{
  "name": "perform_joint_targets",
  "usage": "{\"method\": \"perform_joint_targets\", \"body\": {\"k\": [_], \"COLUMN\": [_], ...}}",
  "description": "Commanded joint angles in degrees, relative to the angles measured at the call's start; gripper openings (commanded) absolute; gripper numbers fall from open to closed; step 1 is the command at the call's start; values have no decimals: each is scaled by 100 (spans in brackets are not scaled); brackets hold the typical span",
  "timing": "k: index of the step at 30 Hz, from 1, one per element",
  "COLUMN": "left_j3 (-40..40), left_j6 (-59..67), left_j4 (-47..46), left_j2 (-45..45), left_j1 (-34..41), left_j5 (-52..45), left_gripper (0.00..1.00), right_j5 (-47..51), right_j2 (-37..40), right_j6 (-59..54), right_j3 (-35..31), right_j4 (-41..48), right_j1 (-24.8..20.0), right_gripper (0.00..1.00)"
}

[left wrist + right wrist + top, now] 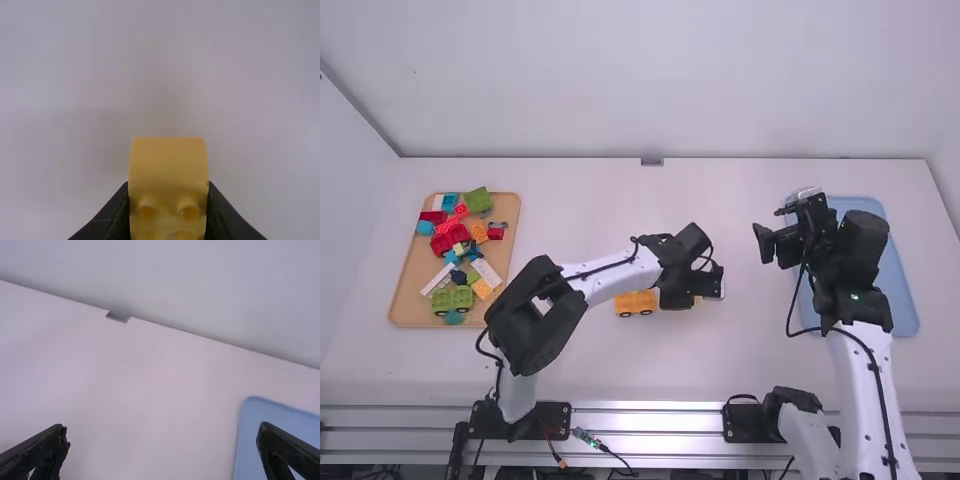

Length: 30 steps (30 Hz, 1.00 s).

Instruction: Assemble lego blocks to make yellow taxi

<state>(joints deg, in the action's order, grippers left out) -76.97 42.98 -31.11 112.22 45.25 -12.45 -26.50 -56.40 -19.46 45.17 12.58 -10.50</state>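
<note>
White table [610, 365], pale wall [650, 90] standing behind it! Over the table, the left gripper [694, 294] pinches a yellow block [168, 167], seemingly lifted; the right gripper [772, 230] hangs wide open.

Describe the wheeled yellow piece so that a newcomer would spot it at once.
On the white table, find the left arm's white link. Beside it, towards the camera, sits a small yellow piece. Its dark wheels set it apart from the yellow block held in the left gripper.

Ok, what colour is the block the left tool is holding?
The block is yellow, showing best in the left wrist view.
</note>
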Motion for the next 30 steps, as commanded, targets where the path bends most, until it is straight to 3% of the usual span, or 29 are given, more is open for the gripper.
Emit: {"method": "perform_joint_targets", "body": {"k": [1,9,17,19,22,23,25,26,30], "left_j3": [48,-422,-396,-398,-396,-398,-398,-400,-553], "left_j6": [-91,-380,-349,-297,-297,-286,-190,-96,3], "left_j4": [-63,-207,16,14,47,64,64,62,-63], "left_j2": [149,868,868,868,868,868,868,868,844], "left_j1": [-4,7,-50,-57,-66,-68,-46,-33,-31], "left_j5": [-140,487,457,439,459,457,455,466,933], "left_gripper": [2,2,2,14,52,73,93,99,99], "right_j5": [-505,-988,-966,-970,-970,-968,-970,-966,-968], "right_j2": [126,113,-24,-33,-27,-27,-27,-27,-33], "right_j6": [-98,-501,-612,-612,-612,-612,-614,-614,-612], "right_j3": [-96,-98,-90,-90,-90,-90,-90,-90,-90], "right_j4": [2,133,114,116,120,114,118,118,155], "right_j1": [-101,-175,-111,-107,-114,-114,-111,-103,-114], "right_gripper": [99,99,99,99,99,99,99,99,99]}}
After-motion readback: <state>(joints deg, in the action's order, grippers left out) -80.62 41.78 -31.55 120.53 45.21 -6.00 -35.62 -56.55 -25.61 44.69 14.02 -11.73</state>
